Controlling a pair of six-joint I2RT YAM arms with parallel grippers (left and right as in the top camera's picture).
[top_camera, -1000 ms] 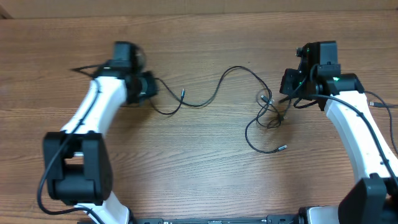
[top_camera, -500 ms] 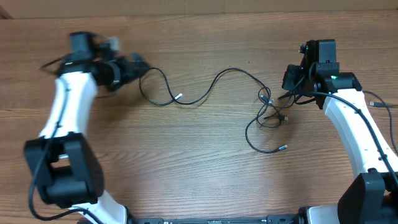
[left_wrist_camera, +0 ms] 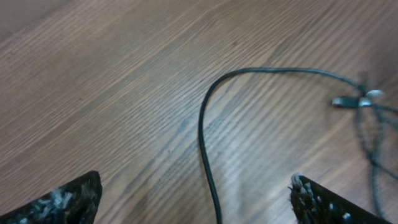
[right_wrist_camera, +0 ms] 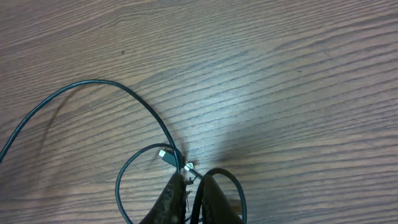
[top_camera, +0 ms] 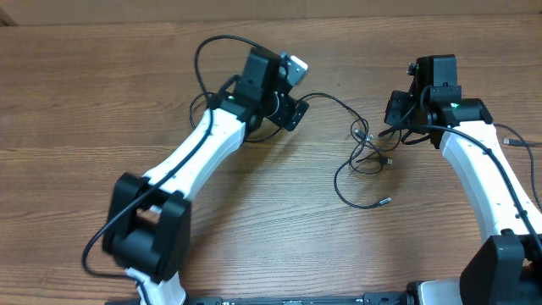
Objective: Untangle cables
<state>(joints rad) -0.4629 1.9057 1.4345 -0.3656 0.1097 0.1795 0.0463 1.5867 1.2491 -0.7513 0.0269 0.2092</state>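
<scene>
Since the cables (top_camera: 366, 157) lie knotted on the right half of the table (top_camera: 254, 220), with one long strand arching off to the left, the step looks like drawing that strand free. The right tool (right_wrist_camera: 191, 190) is pinched shut at the knot, apparently on a strand. The left tool (left_wrist_camera: 193, 193) hangs wide open astride the long strand. Best to close low on it, well clear of the knot, then pull left slowly against the right anchor. The left arm (top_camera: 195, 152) hides the strand's far end, and the cords in the knot cannot be counted.
</scene>
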